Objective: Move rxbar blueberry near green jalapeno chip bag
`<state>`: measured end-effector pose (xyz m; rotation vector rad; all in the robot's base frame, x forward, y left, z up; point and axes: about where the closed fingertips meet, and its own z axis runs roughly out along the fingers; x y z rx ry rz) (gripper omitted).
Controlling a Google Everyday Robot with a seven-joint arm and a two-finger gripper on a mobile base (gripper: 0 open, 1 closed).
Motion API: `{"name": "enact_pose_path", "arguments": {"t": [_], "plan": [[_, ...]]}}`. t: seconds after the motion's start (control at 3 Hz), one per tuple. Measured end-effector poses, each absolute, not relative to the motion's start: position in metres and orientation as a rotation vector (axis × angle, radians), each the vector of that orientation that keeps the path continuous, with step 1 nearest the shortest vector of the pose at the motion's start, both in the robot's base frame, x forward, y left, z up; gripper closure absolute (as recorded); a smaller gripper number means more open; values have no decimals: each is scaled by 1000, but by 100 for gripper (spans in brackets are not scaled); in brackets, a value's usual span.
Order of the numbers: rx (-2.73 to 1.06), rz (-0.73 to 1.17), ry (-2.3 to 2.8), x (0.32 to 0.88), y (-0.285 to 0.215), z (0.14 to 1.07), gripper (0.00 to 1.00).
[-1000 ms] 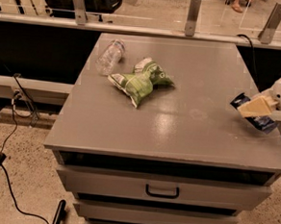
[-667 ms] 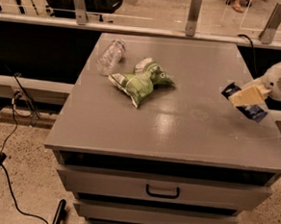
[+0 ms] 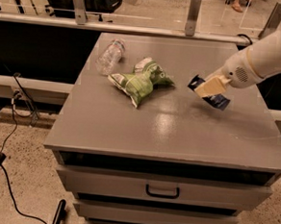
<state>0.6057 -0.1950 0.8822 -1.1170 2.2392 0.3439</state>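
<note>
The rxbar blueberry (image 3: 217,99), a small flat bar in a dark navy wrapper, is held in my gripper (image 3: 207,88) a little above the table, right of centre. The gripper's tan fingers are shut on the bar, which sticks out on both sides of them. My white arm (image 3: 260,57) reaches in from the upper right. The green jalapeno chip bag (image 3: 141,81), crumpled green and white and pinched in the middle, lies on the grey table top (image 3: 168,130) to the left of the bar, a short gap away.
A clear plastic water bottle (image 3: 110,56) lies on its side at the table's back left, beside the chip bag. The table is a drawer cabinet with a handle (image 3: 162,191) at the front. A rail with posts runs behind it.
My gripper has carried the bar leftward from the table's right edge toward the chip bag. The chip bag and bottle have not moved.
</note>
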Motion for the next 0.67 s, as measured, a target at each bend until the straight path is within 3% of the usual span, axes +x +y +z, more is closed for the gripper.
{"name": "enact_pose_path", "arguments": {"t": [0.33, 0.67], "plan": [[-1224, 366, 2194, 617, -162, 876, 100], [-1322, 381, 2153, 623, -131, 873, 84]]}}
